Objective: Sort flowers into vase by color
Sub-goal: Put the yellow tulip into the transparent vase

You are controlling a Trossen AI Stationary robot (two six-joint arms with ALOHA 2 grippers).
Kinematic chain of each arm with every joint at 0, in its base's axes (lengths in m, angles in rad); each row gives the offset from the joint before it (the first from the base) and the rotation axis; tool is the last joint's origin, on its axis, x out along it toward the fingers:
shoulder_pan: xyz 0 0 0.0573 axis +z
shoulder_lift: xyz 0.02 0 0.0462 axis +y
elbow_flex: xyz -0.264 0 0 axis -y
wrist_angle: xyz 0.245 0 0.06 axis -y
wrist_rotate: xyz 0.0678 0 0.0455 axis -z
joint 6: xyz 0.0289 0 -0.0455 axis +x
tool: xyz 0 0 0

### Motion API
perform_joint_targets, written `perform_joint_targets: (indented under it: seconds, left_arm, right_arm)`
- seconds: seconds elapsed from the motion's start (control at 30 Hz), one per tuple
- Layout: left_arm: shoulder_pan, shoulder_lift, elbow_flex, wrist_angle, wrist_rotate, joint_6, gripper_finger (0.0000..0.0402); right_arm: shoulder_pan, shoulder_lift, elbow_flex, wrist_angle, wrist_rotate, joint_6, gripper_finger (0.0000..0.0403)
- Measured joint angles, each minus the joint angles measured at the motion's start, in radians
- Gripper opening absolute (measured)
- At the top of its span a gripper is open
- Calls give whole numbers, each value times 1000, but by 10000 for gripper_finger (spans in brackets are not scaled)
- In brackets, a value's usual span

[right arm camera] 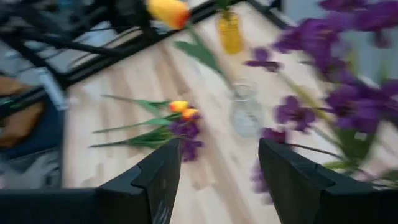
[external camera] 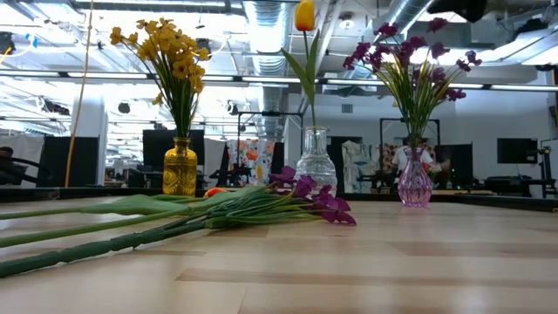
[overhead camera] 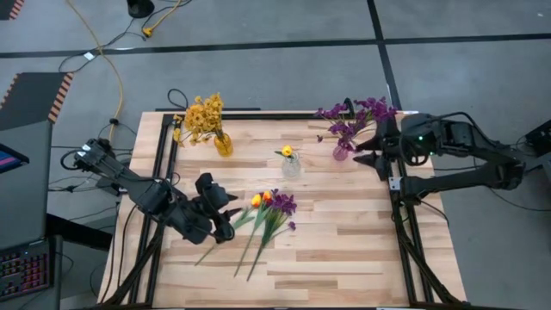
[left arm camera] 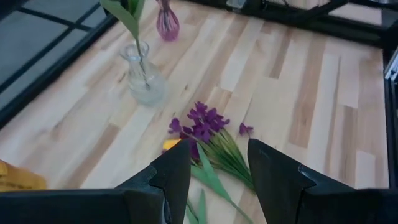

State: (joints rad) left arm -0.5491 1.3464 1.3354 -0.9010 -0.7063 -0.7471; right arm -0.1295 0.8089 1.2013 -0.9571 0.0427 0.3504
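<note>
High over the table, the left gripper (overhead camera: 225, 209) was held with fingers apart, empty, beside loose flowers (overhead camera: 269, 209); the right gripper (overhead camera: 368, 145) was spread wide near the purple vase (overhead camera: 342, 151).

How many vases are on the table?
3: yellow vase at the far left, clear vase in the middle, pink vase at the far right.

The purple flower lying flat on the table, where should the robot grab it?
Probably on the thin green stem, below the purple flower's fluffy bloom, coming straight down from above. It lies flat on the wooden table in a bunch with two orange tulip buds, so the stem is the firm, narrow part. The left gripper, jaws open, hangs right beside that bunch.
</note>
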Motion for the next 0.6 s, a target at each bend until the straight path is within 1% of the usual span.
perform_joint_targets:
  seconds: [0.07,0.13,0.3,0.43,0.5,0.6]
  left_arm:
    - [0,20,0,-2,13,-19,147]
    - [0,45,0,-2,26,-27,147]
    - [0,129,0,-1,32,-45,147]
    - [0,200,0,-2,47,-77,147]
    - [0,235,0,-3,52,-111,147]
    - [0,280,0,-9,93,-152,147]
  right_arm:
    - [11,0,0,9,-44,0,244]
    - [32,3,0,8,-64,0,244]
    - [115,28,0,8,-63,28,244]
    - [198,59,0,9,-3,68,244]
    - [246,81,0,9,55,85,244]
    - [319,119,0,9,141,94,244]
